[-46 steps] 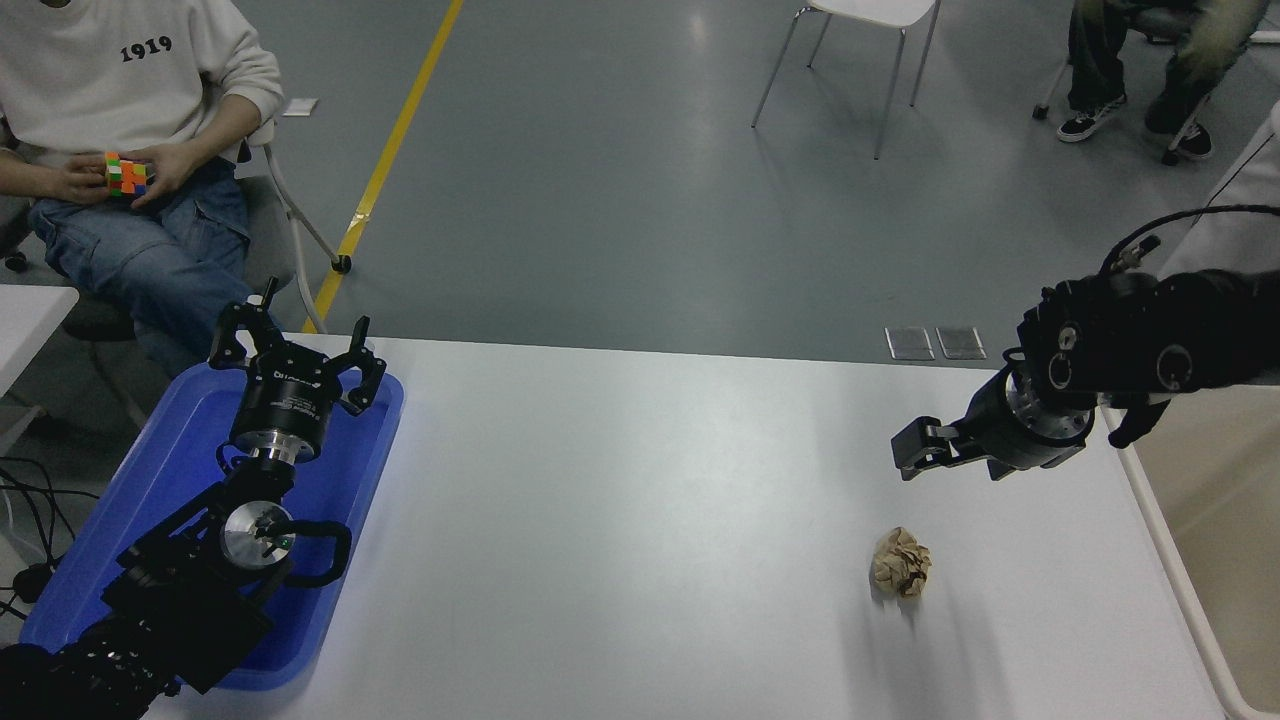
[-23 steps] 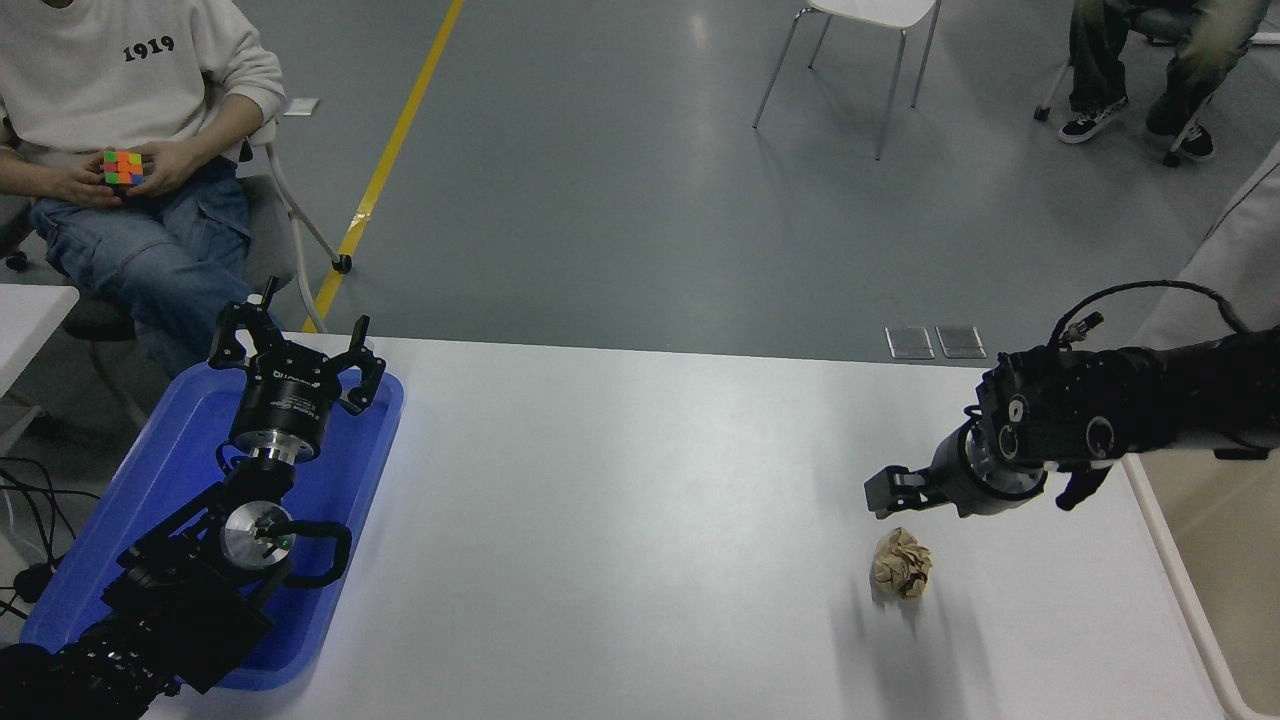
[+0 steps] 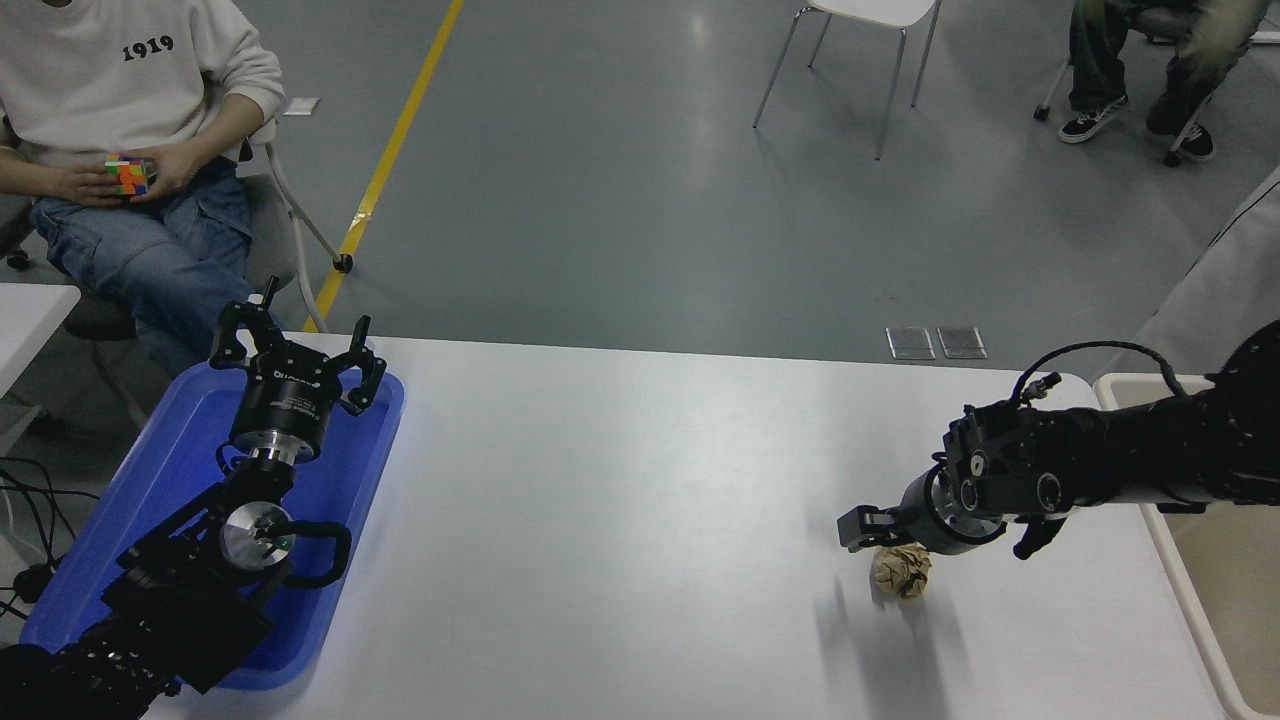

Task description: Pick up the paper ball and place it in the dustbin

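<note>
The white rectangular table [image 3: 620,520] spans the frame. A shallow blue plastic tray [image 3: 170,450] occupies its left end. A cream-beige rectangular plastic dustbin [image 3: 1190,590] with a thick pale rim stands just off the table's right edge, only partly in view.

The left arm is parked at the lower left above the blue tray. The left gripper [image 3: 297,352] points away from the camera with its fingers spread wide and nothing between them.

The right arm enters from the right edge, crossing over the far end of the dustbin. The right gripper [image 3: 872,528] is positioned low over the table, directly at the far upper side of the paper ball [image 3: 901,574], a small crumpled wad of tan-brown paper. Fingertips appear to touch or overlap the top of the wad. Whether the fingers are spread or closed cannot be determined from this angle.

The paper ball rests on the table surface, right of centre, near the front edge, well apart from the dustbin.

Task status, judged from this layout:
1. Approach: essentially complete.
2. Grasp: not confirmed; the ball sits on the table.
3. Lift, transfer rightward to the dustbin, release: outstanding.

A seated person [image 3: 120,120] at the far left handles a multicoloured puzzle cube [image 3: 127,176].
</note>
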You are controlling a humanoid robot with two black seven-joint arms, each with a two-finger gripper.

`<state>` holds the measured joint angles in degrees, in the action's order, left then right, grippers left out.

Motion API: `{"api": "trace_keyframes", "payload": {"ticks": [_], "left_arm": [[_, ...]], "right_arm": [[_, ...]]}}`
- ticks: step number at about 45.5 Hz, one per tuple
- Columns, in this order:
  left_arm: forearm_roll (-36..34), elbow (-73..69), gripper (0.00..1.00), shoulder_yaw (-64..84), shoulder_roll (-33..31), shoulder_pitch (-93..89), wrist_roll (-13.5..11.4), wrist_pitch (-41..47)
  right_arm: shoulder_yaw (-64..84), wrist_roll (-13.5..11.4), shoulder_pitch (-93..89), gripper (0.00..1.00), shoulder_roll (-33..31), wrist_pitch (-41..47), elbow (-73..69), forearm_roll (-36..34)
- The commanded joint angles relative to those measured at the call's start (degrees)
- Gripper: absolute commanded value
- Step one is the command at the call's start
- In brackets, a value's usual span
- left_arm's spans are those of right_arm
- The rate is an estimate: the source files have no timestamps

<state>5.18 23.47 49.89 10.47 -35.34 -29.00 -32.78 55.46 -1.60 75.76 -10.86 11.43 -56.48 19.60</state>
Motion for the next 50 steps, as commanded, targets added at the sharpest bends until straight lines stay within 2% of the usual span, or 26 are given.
{"api": "trace_keyframes", "payload": {"ticks": [1,24,27,31,40,46,50], "left_arm": [[0.0,0.0,1.00,0.0,0.0,0.0,0.0,0.0],[0.0,0.0,1.00,0.0,0.0,0.0,0.0,0.0],[0.0,0.0,1.00,0.0,0.0,0.0,0.0,0.0],[0.0,0.0,1.00,0.0,0.0,0.0,0.0,0.0],[0.0,0.0,1.00,0.0,0.0,0.0,0.0,0.0],[0.0,0.0,1.00,0.0,0.0,0.0,0.0,0.0],[0.0,0.0,1.00,0.0,0.0,0.0,0.0,0.0]], "right_arm": [[-0.4,-0.1,-2.7,0.86,0.1,-2.2,1.5,0.0],[-0.2,-0.1,-2.9,0.83,-0.2,-2.5,1.9,0.0],[-0.1,-0.1,-3.0,0.72,-0.1,-2.5,1.8,0.0],[0.3,-0.2,-3.0,0.48,-0.1,-2.0,1.6,0.3],[0.3,-0.2,-3.1,0.38,-0.2,-1.9,1.6,0.1],[0.4,-0.2,-3.1,0.26,-0.2,-1.6,1.4,-1.9],[0.6,-0.2,-3.0,0.13,-0.3,-1.3,1.0,-4.0]]}}
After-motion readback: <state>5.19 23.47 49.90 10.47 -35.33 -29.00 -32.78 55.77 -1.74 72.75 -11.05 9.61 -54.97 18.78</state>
